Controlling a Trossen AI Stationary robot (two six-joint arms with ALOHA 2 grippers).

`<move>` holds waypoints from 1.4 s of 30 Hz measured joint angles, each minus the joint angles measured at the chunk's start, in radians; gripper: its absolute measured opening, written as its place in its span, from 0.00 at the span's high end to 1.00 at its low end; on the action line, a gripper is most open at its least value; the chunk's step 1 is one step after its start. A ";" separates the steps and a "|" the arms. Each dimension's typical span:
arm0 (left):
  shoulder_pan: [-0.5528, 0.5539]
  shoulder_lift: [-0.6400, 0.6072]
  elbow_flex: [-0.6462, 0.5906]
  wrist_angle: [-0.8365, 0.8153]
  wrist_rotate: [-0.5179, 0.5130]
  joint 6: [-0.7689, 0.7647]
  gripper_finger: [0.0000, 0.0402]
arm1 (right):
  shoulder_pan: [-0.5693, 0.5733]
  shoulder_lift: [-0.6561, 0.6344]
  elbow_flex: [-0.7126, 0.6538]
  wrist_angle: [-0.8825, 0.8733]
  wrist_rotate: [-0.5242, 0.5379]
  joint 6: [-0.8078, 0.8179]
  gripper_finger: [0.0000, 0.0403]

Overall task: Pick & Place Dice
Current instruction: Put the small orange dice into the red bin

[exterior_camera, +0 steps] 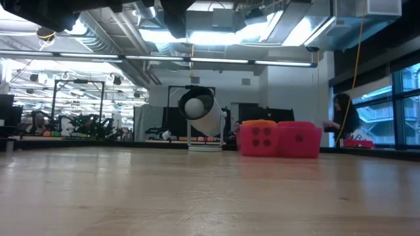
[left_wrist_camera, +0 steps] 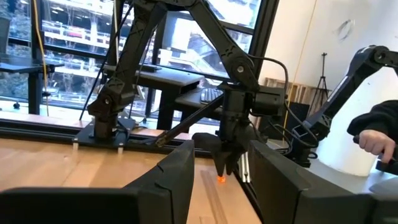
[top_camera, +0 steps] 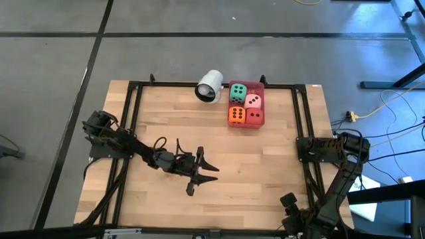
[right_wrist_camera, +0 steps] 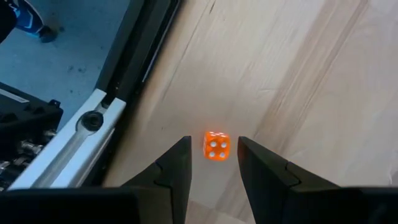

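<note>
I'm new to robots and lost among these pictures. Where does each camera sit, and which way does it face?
High: above the table, facing straight down; both arms show, left gripper open.
Low: at tabletop height, looking level at the cup and dice; part of the left arm shows at the top left.
Left wrist: on the left arm, facing the right arm; own fingers show.
Right wrist: on the right arm, facing down; right gripper open around a small orange die.
Shared: both wrist views show that die.

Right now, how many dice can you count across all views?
5: green, pink, orange and red in the tray; a tiny orange one on the table by the right tool. Others may be hidden.
</note>
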 joint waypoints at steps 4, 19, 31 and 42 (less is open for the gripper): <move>0.000 0.000 0.000 -0.002 0.001 0.000 0.64 | -0.012 0.000 0.000 -0.014 0.000 -0.010 0.67; 0.000 0.000 0.000 -0.008 0.003 0.000 0.64 | -0.038 0.003 -0.004 -0.057 -0.037 -0.078 0.68; -0.001 0.000 0.000 -0.011 0.005 0.000 0.64 | -0.070 0.002 -0.026 -0.053 0.025 -0.120 0.68; -0.022 0.000 0.000 -0.011 0.005 0.006 0.64 | -0.105 -0.003 -0.075 -0.042 0.018 -0.134 0.68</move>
